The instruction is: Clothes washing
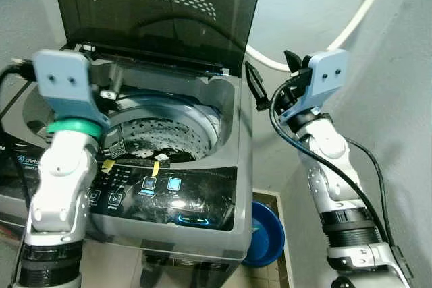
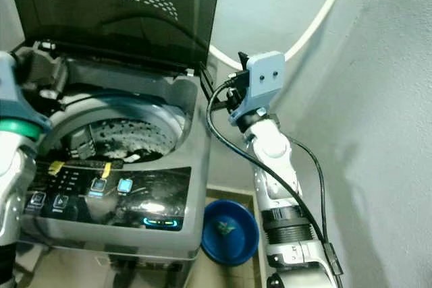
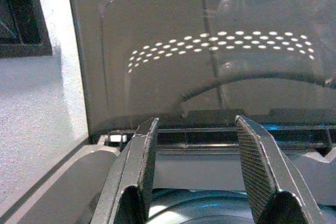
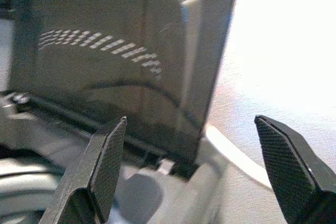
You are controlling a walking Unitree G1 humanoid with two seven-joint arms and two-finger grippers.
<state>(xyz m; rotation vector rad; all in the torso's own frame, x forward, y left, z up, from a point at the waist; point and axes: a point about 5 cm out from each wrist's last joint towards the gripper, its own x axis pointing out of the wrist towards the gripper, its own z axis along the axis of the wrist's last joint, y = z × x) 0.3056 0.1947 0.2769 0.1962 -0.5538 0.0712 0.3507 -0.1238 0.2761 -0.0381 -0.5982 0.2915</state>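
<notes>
A grey top-loading washing machine (image 1: 216,166) stands before me with its dark tinted lid (image 1: 155,11) raised upright. The perforated steel drum (image 1: 172,136) lies open; I cannot make out what is inside it. My left gripper (image 3: 195,121) hangs over the drum's left rim, open and holding nothing, and looks toward the lid. My right gripper (image 4: 191,120) is held up beside the machine's right rear corner, near the lid's right edge, also open wide and holding nothing. Its black fingers (image 1: 256,89) show just off that corner.
The lit control panel (image 1: 162,193) runs along the machine's front. A blue basin (image 1: 266,234) sits on the floor at the machine's right. A white hose (image 1: 351,28) runs up the grey wall (image 1: 398,99) close on the right.
</notes>
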